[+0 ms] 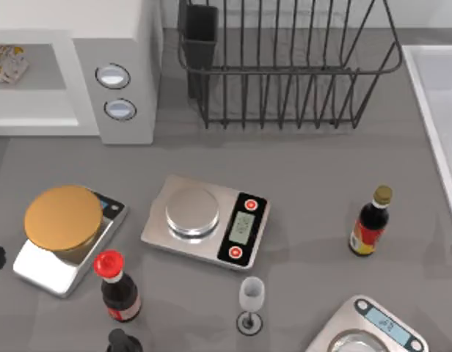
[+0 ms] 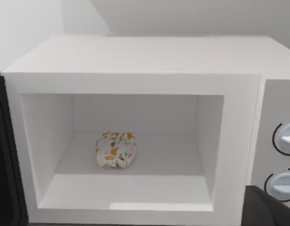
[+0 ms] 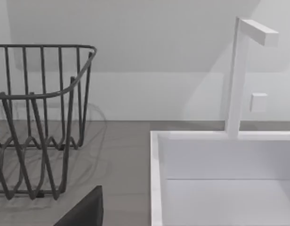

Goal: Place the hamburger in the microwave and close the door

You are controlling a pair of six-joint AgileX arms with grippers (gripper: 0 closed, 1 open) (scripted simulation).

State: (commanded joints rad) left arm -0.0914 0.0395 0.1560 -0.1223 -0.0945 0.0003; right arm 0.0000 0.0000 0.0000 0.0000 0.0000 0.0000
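Hamburger (image 2: 116, 149) inside microwave (image 2: 135, 61), door (image 2: 6, 155) open

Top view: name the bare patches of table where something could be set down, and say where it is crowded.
Free: the grey table between the wire rack, the middle scale and the yellow-capped bottle; also the strip between the microwave and the scales. Crowded: the near left, around the orange-disc scale, red-capped bottle and small glass.

Top looks down; left wrist faces microwave (image 2: 135, 61) closely.
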